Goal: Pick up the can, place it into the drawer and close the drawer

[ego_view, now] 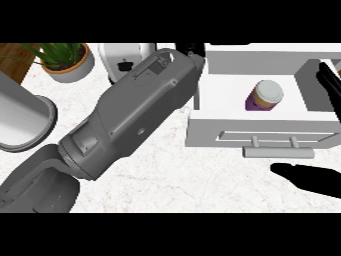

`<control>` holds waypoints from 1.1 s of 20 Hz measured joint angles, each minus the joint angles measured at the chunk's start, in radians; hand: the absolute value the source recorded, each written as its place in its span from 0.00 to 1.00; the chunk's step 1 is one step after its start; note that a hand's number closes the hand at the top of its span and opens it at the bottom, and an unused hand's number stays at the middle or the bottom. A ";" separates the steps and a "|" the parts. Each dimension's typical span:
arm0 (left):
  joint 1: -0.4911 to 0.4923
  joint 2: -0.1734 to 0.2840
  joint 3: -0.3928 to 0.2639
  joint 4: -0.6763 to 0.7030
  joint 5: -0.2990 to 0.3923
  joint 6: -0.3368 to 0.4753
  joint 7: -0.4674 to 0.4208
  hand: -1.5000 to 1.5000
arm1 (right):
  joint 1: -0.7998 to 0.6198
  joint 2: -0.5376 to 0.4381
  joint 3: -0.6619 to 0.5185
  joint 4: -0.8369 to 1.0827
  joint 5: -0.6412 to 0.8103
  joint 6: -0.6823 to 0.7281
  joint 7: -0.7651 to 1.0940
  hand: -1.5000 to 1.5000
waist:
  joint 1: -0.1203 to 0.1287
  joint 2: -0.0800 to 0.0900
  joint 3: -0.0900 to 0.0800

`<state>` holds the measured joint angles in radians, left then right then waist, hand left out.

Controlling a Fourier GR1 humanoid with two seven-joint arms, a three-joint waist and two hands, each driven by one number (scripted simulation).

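Purple can point(264, 96) upright in open drawer point(261, 135) at desk's far right edge. Right hand point(317, 180) near handle, fingers straight; left hand's state unclear. Push front squarely, w/ even contact.

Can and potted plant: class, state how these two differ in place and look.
The can stands inside the open white drawer; the potted plant sits out on the counter's far left. The can is purple with a pale lid; the plant has green leaves in a pale pot. Both stand upright.

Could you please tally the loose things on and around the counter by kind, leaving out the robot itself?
Can, in the open drawer: 1
Potted plant: 1
Toaster: 1
Grey cylinder: 1
Total: 4
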<state>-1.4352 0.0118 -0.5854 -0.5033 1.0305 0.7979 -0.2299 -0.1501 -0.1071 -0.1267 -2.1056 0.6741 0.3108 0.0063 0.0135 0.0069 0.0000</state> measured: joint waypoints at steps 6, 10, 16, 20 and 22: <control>0.022 0.044 0.000 -0.051 -0.029 0.010 0.052 0.00 | -0.134 -0.025 0.095 0.230 0.179 -0.083 -0.039 0.00 | 0.014 -0.005 0.000; 0.047 0.078 -0.008 -0.094 -0.052 0.017 0.082 0.00 | -0.203 -0.039 0.144 0.408 0.286 -0.159 -0.084 0.00 | 0.020 -0.005 0.000; 0.102 0.144 -0.009 -0.158 -0.084 0.014 0.115 0.00 | -0.321 -0.026 0.176 0.686 0.430 -0.299 -0.097 0.00 | 0.024 -0.005 0.000; 0.125 0.195 -0.004 -0.213 -0.106 0.021 0.152 0.00 | -0.382 -0.009 0.165 0.875 0.483 -0.412 -0.113 0.00 | 0.023 -0.004 0.000; 0.153 0.209 -0.002 -0.246 -0.118 0.028 0.157 0.00 | -0.427 -0.011 0.154 0.962 0.509 -0.457 -0.119 0.00 | 0.023 -0.007 -0.002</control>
<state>-1.2822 0.2209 -0.5874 -0.7492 0.9121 0.8256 -0.0729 -0.5766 -0.1185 0.0274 -1.1432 1.1826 -0.1466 -0.1130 0.0369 -0.0001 -0.0024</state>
